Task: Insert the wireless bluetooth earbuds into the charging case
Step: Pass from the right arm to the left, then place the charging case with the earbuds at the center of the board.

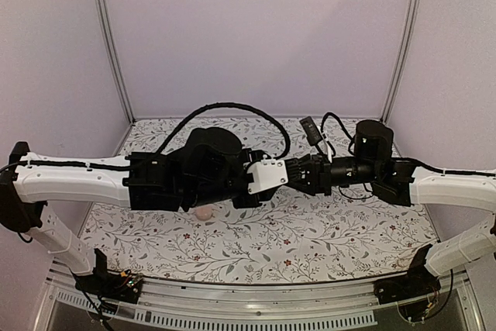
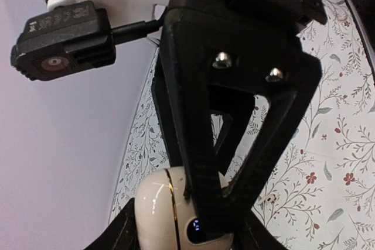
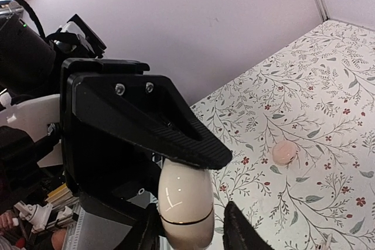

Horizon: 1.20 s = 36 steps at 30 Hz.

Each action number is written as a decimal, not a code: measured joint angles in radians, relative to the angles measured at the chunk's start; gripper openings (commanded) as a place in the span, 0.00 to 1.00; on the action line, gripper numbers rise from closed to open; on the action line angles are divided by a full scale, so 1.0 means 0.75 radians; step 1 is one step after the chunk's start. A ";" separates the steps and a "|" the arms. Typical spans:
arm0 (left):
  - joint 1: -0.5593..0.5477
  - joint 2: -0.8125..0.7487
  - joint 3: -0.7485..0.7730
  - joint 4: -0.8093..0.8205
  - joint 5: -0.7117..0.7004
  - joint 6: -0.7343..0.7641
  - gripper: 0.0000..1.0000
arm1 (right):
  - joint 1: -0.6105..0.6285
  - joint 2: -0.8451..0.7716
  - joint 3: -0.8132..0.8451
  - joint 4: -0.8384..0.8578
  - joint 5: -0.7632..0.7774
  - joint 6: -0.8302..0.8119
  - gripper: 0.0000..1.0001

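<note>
Reading from the left: the earbuds (image 1: 203, 212) lie on the counter (image 1: 325, 246) as one pale pink lump. In the top view they sit just below the left arm (image 1: 70, 180) near its wrist, well apart from both sets of fingers, and nothing touches them.

The left fingers (image 2: 117, 238) flank the charging case (image 2: 158, 209). The case is raised off the counter and closed, with its gold seam and a small blue light facing my left wrist camera. One left finger sits against the case's side. The other is hidden behind one of the right fingers (image 2: 187, 133), so I cannot tell whether the left pair grips the case or only brackets it. In the right wrist view, one left finger lies across the top of the case.

The right fingers stand partly open around the case's lower end. One is against it and the other is just clear, with a sliver of gap showing.
</note>
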 measured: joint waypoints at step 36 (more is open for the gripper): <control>1.159 0.812 0.425 -0.067 0.674 -0.910 0.35 | -0.357 -0.452 -0.166 -0.254 0.574 -0.016 0.99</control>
